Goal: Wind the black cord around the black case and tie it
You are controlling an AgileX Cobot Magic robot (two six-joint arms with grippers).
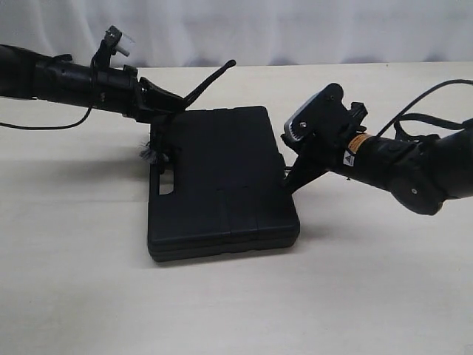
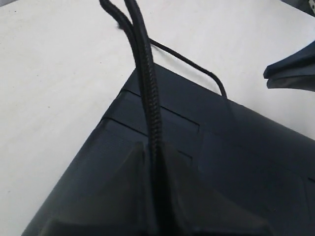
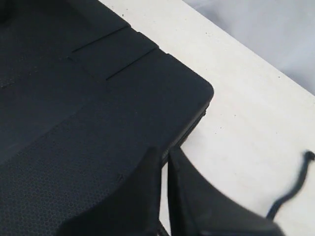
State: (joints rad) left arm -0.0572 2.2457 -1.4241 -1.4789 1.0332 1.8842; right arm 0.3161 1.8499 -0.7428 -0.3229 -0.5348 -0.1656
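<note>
Table [image 1: 74, 296] bears black case [image 1: 222, 185]; left fingers [image 2: 113, 196] pinch black cord [image 2: 147, 83] above it.

Matt black plastic case [image 1: 222, 177], lid ribbed, grain finely pebbled. Black braided cord [image 2: 148, 83], rough weave, frayed fuzzy at the case's 10 o'clock. Pale table [image 1: 384, 296], smooth, matt.

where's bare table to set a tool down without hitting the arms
Bare table runs along the near side of the black case, across the whole front of the exterior view. Crowded: the case's left edge, where the left gripper pinches the black cord, and its right edge, where the right gripper sits.
</note>
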